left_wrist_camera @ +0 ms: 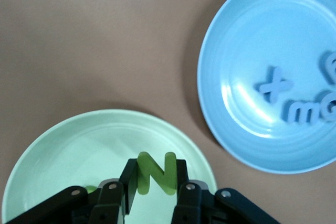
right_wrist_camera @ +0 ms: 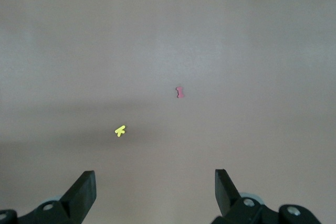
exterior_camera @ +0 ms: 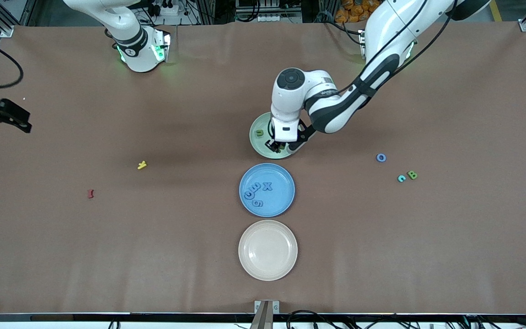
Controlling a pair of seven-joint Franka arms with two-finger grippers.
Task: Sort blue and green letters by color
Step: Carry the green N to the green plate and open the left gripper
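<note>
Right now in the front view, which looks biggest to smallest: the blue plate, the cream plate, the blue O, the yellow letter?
1. cream plate, slightly bigger but nearer the camera, so unsure
2. blue plate
3. blue O
4. yellow letter, about like the O

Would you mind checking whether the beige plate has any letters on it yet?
No, the beige plate is bare, while four blue letters lie on the blue plate.

I'm holding the N (left_wrist_camera: 156, 172) over the plate nearest my bases (exterior_camera: 257, 145); the middle plate (exterior_camera: 286, 201) is carrying four letters (exterior_camera: 257, 191), the nearest plate (exterior_camera: 267, 249) sitting just beside it.
</note>
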